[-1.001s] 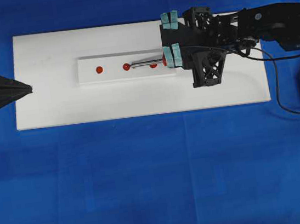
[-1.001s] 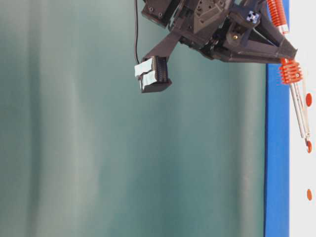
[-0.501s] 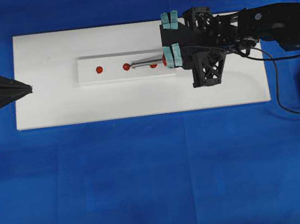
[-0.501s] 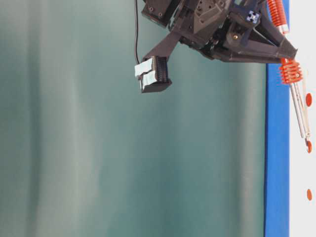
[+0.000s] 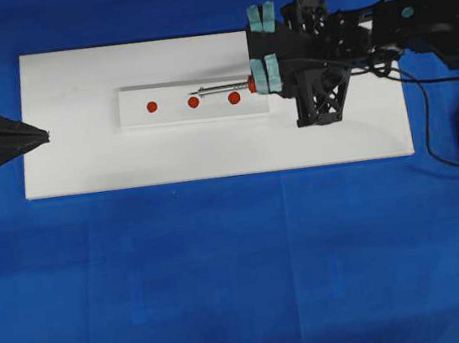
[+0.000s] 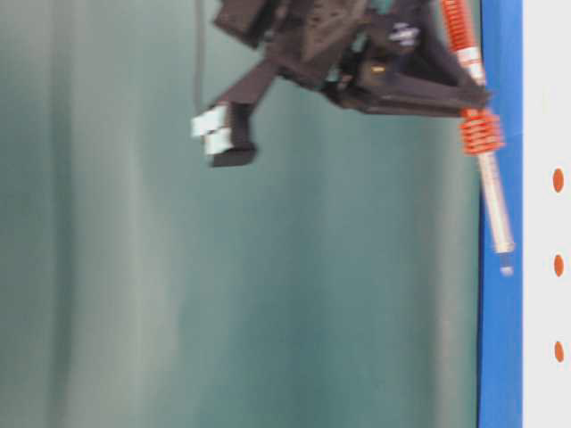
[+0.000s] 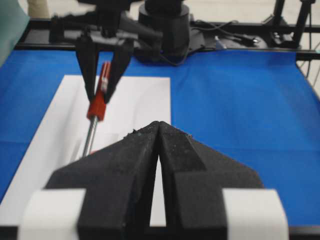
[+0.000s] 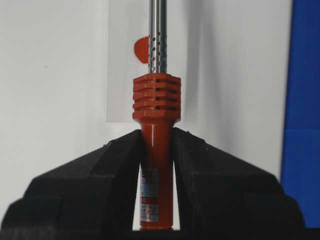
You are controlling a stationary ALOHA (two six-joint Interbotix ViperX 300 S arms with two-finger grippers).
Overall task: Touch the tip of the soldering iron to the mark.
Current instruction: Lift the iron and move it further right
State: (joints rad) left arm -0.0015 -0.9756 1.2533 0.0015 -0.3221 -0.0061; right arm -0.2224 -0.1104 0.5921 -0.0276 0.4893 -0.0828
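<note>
1. The right gripper (image 8: 156,150) clamps the soldering iron (image 8: 156,107) by its handle; the tip (image 5: 194,93) seems raised beside the middle mark (image 5: 193,102).
2. The left gripper (image 7: 158,131) rests closed, holding nothing.

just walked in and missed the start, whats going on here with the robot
The right gripper is clamped on the orange-red handle of a soldering iron, holding it over a white strip that carries three red marks. In the table-level view the tip hangs clear of the surface, near the middle mark but not on it. The left gripper sits shut at the far end of the white board, holding nothing.
</note>
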